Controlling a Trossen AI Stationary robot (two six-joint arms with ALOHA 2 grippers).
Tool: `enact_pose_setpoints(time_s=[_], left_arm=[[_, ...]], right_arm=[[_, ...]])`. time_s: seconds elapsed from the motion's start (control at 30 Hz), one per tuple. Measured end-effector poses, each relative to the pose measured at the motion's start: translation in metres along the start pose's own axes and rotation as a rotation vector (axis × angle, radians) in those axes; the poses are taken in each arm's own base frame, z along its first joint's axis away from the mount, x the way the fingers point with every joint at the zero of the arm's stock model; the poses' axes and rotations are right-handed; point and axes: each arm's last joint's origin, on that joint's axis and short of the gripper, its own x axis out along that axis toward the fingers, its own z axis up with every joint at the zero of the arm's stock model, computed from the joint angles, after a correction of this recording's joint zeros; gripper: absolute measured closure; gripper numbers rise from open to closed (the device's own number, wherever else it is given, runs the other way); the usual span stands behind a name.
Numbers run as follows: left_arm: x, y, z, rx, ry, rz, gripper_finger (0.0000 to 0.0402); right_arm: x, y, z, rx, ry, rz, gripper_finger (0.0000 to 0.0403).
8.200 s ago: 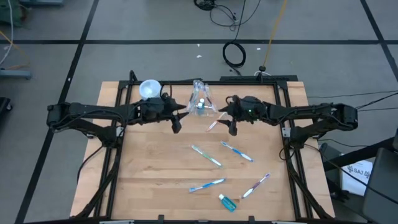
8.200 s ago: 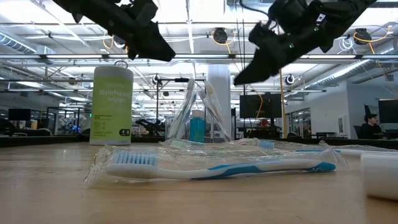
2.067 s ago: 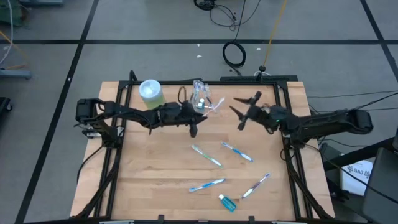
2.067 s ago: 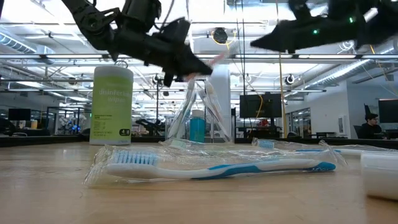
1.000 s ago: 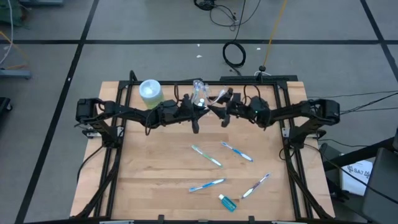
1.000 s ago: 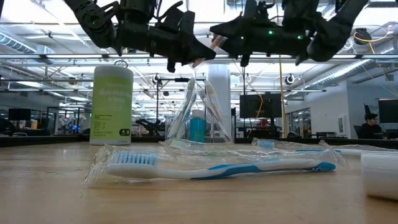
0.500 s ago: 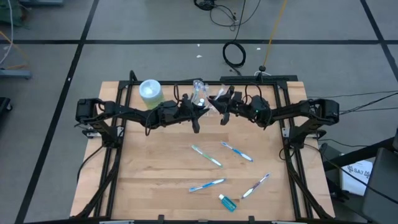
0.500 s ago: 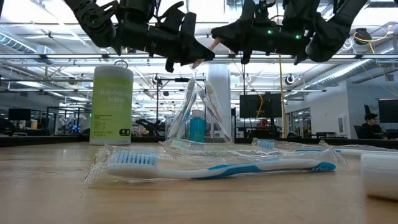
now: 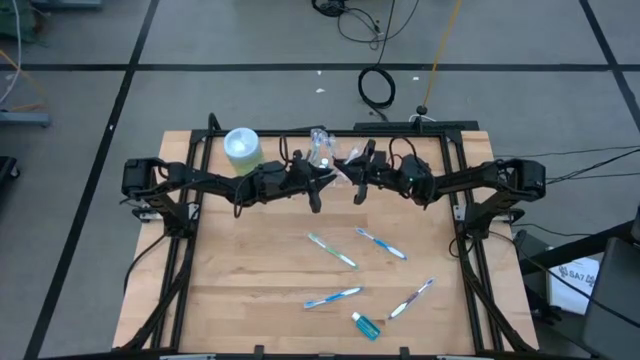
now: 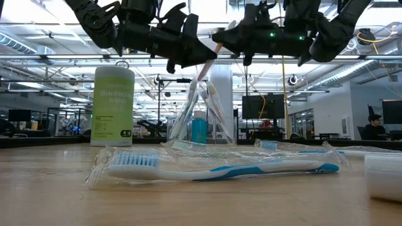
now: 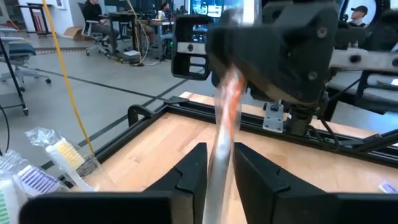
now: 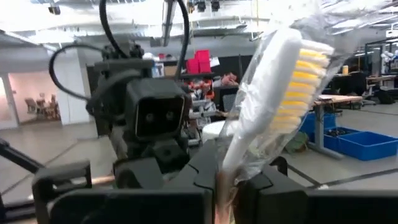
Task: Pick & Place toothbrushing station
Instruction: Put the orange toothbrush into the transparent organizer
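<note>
A: Where is the thing of the task now?

B: A wrapped pinkish-white toothbrush with yellow bristles (image 12: 283, 106) is held in the air between the two arms, just beside the small clear plastic cup (image 9: 320, 148). The cup stands at the far middle of the wooden table (image 9: 250, 280), and some wrapped toothbrushes already stand in it.

A: Who holds the toothbrush?

B: Both. The right gripper (image 9: 352, 172) has its fingers closed narrow on the handle, bristles pointing up. The left gripper (image 9: 318, 180) has its fingers (image 11: 189, 171) close around the same handle, one on each side; I cannot tell if they press it or only enclose it.

A: What more lies on the table?

B: Nearer than the cup there are four wrapped toothbrushes: a blue-green one (image 9: 331, 250), a blue one (image 9: 381, 243), a blue one (image 9: 332, 297) and a pinkish-white one (image 9: 411, 298). A small blue tube with white cap (image 9: 366, 325) lies near the front edge.

A: Any writing?

B: A green canister with pale blue lid (image 10: 114, 107) stands left of the cup. Its label reads "disinfecting wipes".
</note>
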Motion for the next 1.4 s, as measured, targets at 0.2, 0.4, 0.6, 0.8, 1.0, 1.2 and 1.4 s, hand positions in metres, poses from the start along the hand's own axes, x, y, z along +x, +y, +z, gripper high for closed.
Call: enact_pose_setpoints(time_s=[0.2, 0.4, 0.6, 0.8, 1.0, 1.2, 1.4], left_arm=[[0.0, 0.0, -0.003, 0.006, 0.033, 0.002, 0.0291], [0.0, 0.002, -0.01, 0.017, 0.099, 0.008, 0.0253], [0.0, 0.001, -0.01, 0.01, 0.105, 0.007, 0.0245], [0.0, 0.002, -0.01, 0.015, 0.104, 0.007, 0.0245], [0.0, 0.001, -0.01, 0.005, 0.106, 0.007, 0.0245], [-0.001, 0.002, -0.012, 0.009, 0.123, 0.009, 0.0245], [-0.001, 0.002, -0.014, 0.012, 0.14, 0.011, 0.0245]], right_arm=[[-0.001, -0.001, -0.002, -0.002, 0.048, -0.008, 0.0392], [-0.007, -0.004, 0.006, -0.061, 0.136, -0.085, 0.0393], [-0.019, -0.014, 0.016, -0.125, 0.243, -0.279, 0.0393], [-0.019, -0.026, 0.003, -0.132, 0.314, -0.331, 0.0393], [-0.015, -0.042, -0.017, -0.134, 0.366, -0.375, 0.0393], [-0.016, -0.05, -0.035, -0.127, 0.437, -0.393, 0.0389], [-0.017, -0.05, -0.038, -0.13, 0.465, -0.396, 0.0377]])
